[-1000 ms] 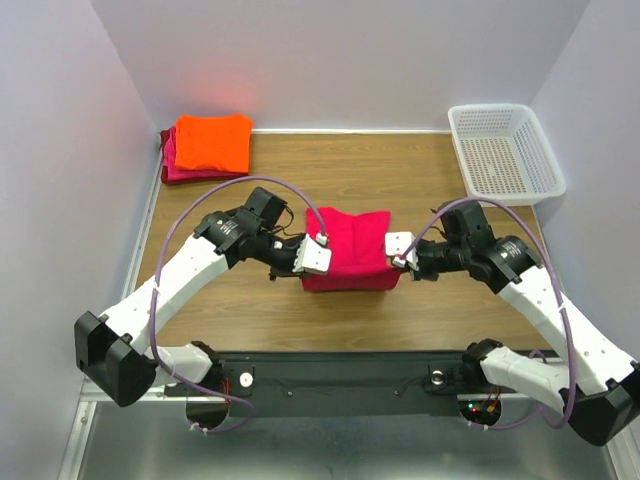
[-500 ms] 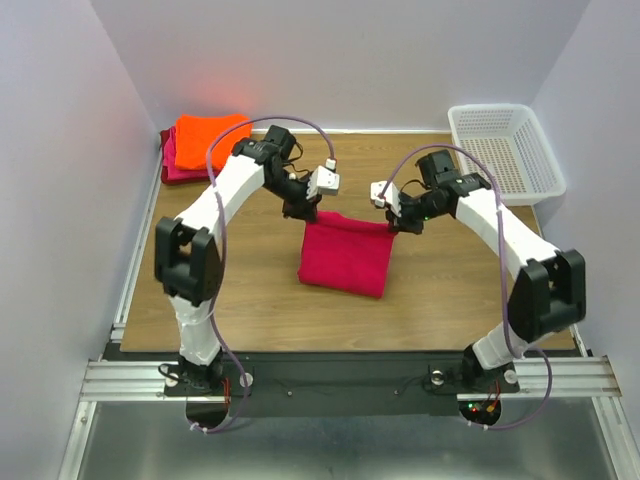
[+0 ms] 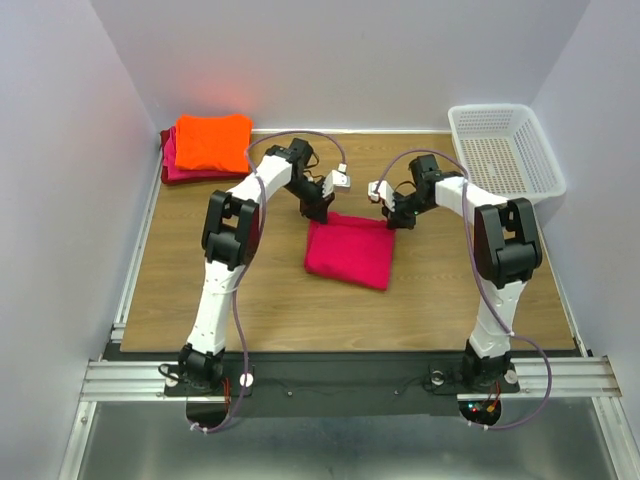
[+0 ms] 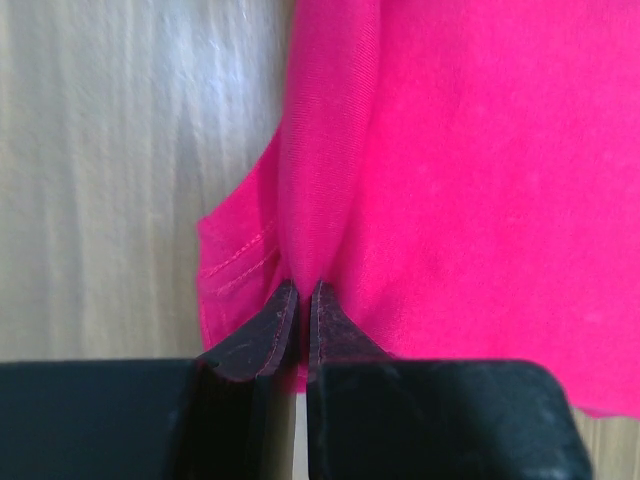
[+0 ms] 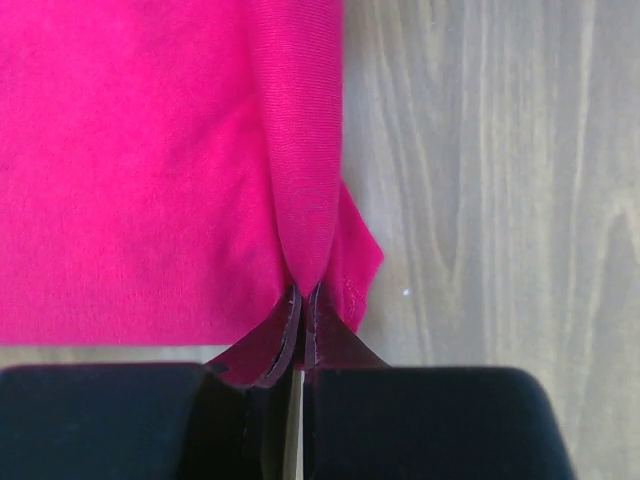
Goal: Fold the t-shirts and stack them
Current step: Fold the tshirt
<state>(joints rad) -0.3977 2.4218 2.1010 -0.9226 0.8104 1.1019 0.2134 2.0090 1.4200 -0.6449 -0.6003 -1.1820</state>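
Folding the pink shirt (image 3: 350,252), both far corners pinched.
Left tool (image 4: 300,290) and right tool (image 5: 302,295) each clench its cloth; next, probably lay that edge flat and let go.

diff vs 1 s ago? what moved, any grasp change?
Both arms stretched away from their bases. The left gripper and right gripper drew the pink t-shirt by its edge toward the back, and it now lies flatter. Nothing was released: both stay shut on its far corners. The orange t-shirt and the basket are unchanged.
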